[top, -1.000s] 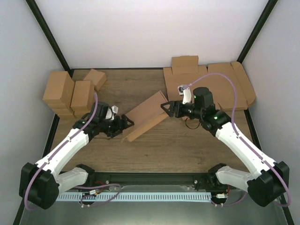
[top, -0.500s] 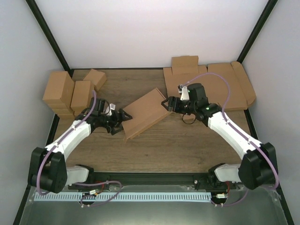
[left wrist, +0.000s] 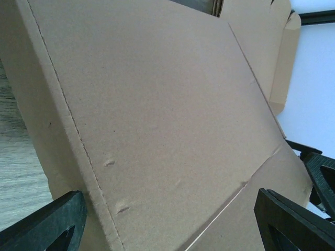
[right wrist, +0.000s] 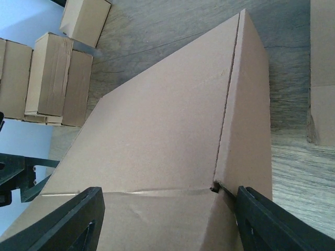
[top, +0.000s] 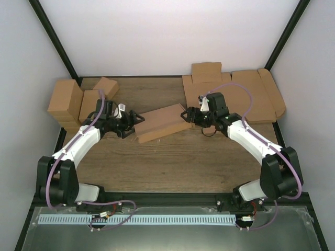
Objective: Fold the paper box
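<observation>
**Fig.** Two-arm rig, top view w/ wrist views.

**(a) Containers.** The paper box [top: 159,124], assembled and shut, sits mid-table, long axis slanting from near-left up to far-right. Its lid face and one long wall show; the interior is hidden. Whether it lies fully flat cannot be told. Small brown cartons [top: 65,98] are stacked at the far-left corner, w/ two more [top: 91,104] [top: 106,87] just beside them. All are closed, contents not visible. Flat die-cut sheets [top: 246,99] are piled at the far right, well apart from the cartons.

**(b) Grippers.** The left gripper [top: 134,121] is at the box's left end, the right gripper [top: 186,117] at its right end. Both have jaws spread wide. In each wrist view the black fingers [left wrist: 47,222] [right wrist: 73,214] sit at the frame's lower corners, w/ cardboard filling the gap and running past them. No pinch on an edge is visible.

**(c) Surface and room.** Wood-grain table [top: 172,162], w/ a metal rail [top: 157,219] along the near edge by the arm bases. White walls [top: 167,36] enclose it on three sides, w/ black frame posts [top: 52,39] at the corners.
</observation>
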### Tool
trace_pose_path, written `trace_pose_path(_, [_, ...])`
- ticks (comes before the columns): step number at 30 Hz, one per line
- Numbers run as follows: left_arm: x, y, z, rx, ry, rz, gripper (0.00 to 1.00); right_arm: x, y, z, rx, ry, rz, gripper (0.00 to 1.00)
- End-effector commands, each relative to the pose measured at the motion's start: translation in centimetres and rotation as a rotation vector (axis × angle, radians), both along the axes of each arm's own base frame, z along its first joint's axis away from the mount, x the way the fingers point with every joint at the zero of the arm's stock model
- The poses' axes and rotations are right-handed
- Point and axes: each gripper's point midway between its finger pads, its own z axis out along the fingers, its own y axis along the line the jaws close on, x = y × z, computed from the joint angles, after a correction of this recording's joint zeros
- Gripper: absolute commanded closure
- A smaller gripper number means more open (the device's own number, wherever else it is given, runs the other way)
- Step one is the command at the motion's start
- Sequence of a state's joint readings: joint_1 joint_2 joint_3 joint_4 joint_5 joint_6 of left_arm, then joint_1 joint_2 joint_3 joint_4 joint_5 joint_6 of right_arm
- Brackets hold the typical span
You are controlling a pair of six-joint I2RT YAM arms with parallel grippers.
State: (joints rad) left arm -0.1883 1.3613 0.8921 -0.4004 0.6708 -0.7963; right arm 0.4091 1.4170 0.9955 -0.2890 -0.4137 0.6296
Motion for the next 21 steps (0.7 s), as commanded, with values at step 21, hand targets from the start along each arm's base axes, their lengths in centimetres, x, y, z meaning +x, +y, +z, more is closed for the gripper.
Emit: trace_pose_path(21, [-8.1, -1.3, 6.4, -0.171, -0.061, -0.102, 0.12, -11.0, 0.8, 6.7, 0.256, 0.059, 0.218, 0.28])
